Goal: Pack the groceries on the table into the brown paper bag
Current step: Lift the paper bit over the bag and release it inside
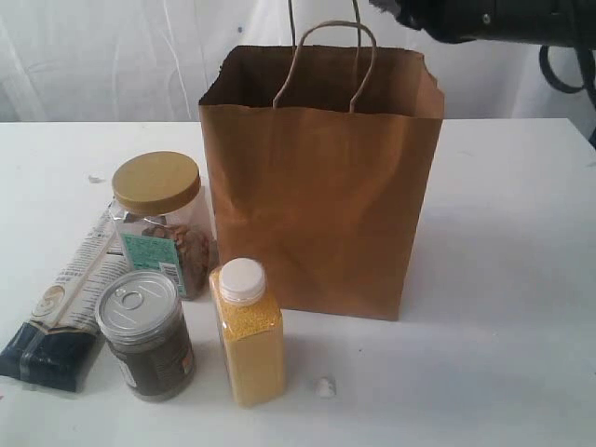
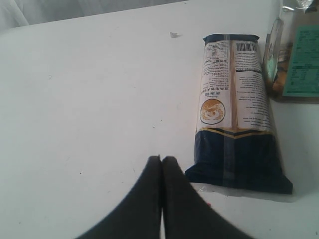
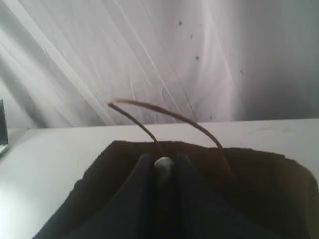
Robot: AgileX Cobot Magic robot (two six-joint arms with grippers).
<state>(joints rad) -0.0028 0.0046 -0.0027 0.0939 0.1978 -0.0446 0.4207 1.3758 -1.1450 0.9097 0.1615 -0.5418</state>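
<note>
The step in hand looks like a drop into the tall brown kraft paper bag point(image 1: 321, 205). The right claw point(image 3: 163, 158) hangs over its open mouth, just behind one of the twisted paper loop handles point(image 3: 169, 114). Its jaws stand close together with a narrow slit between them. A small pale round thing point(image 3: 163, 163) shows in that slit, but I cannot tell whether it is a held grocery or part of the claw.

The left claw point(image 2: 161, 158) is pressed fully closed and empty, low over the broad white surface point(image 1: 503, 279), far out from the bag by the dark end of the long flat white-and-navy film packet point(image 2: 234, 114).

Four groceries wait outside the bag:
- A clear plastic jar with a tan screw lid point(image 1: 158, 219) stands just beside the bag's wall.
- A square yellow bottle with a white ribbed cap point(image 1: 247, 335) stands before the bag's near corner.
- A dark round jar with a silver pull-ring lid point(image 1: 144, 335) stands beyond that bottle, away from the bag.
- The packet lies farthest from the bag.

The next move probably calls for the right claw to clear the mouth without snagging the handles. A claw then needs a firm pinch on one of the hard, smooth, upright containers. The thin, creased bag walls would likely buckle if nudged.
</note>
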